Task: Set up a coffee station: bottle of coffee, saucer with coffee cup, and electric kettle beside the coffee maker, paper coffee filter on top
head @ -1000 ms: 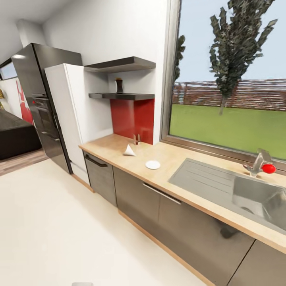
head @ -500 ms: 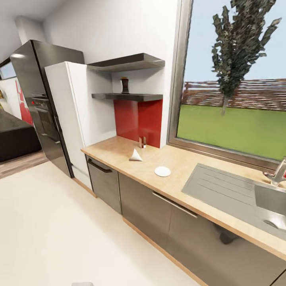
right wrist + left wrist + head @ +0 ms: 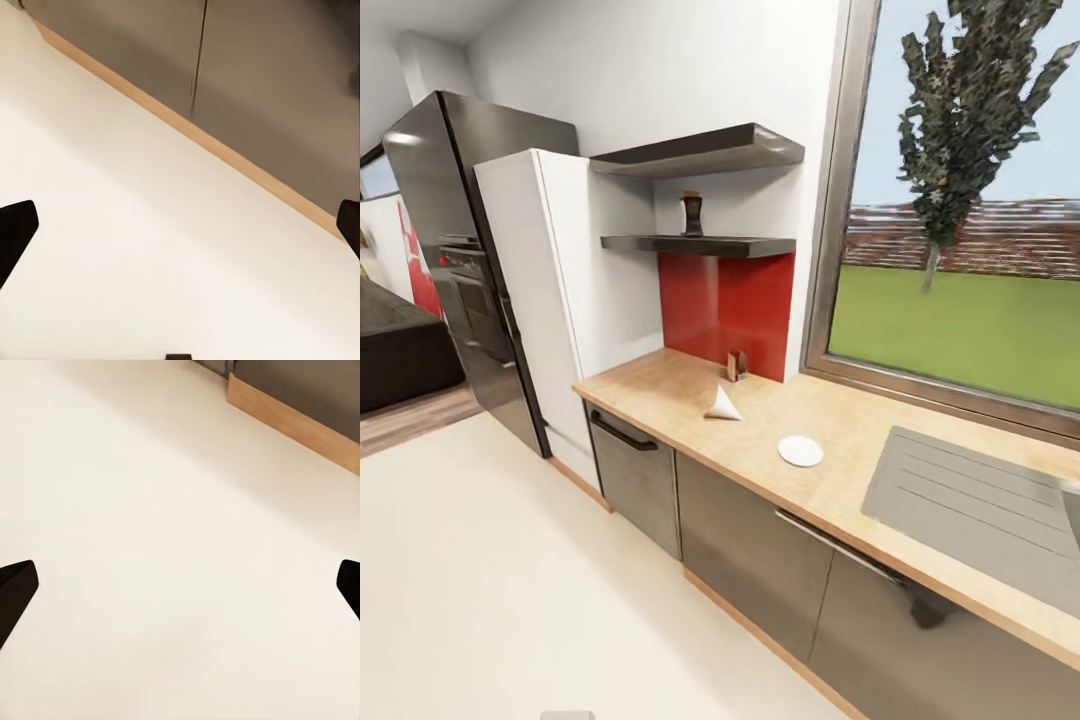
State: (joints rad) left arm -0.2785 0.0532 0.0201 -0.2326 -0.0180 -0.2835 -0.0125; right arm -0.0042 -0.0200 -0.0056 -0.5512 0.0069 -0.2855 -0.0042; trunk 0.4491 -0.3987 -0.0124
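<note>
The whole head view has slid since a second ago, so the camera is turning, not the things; the counter (image 3: 840, 440) now sits more centred, the shelf (image 3: 700, 243) looms nearer, and the sink's tap has gone off the right edge; I judge the robot is on its way toward the shelf end, with no task step in hand.

On the shelf stands a small dark thing (image 3: 691, 212), probably the bottle, though cap and colour are too small to tell; on the counter lie the filter (image 3: 723, 404) and, apart from it, the saucer (image 3: 801, 451); a little brown object (image 3: 736, 365) by the red panel is unclear.

The left gripper (image 3: 180, 585) and right gripper (image 3: 180, 225) hang wide apart over bare floor (image 3: 150, 547), holding nothing.
</note>
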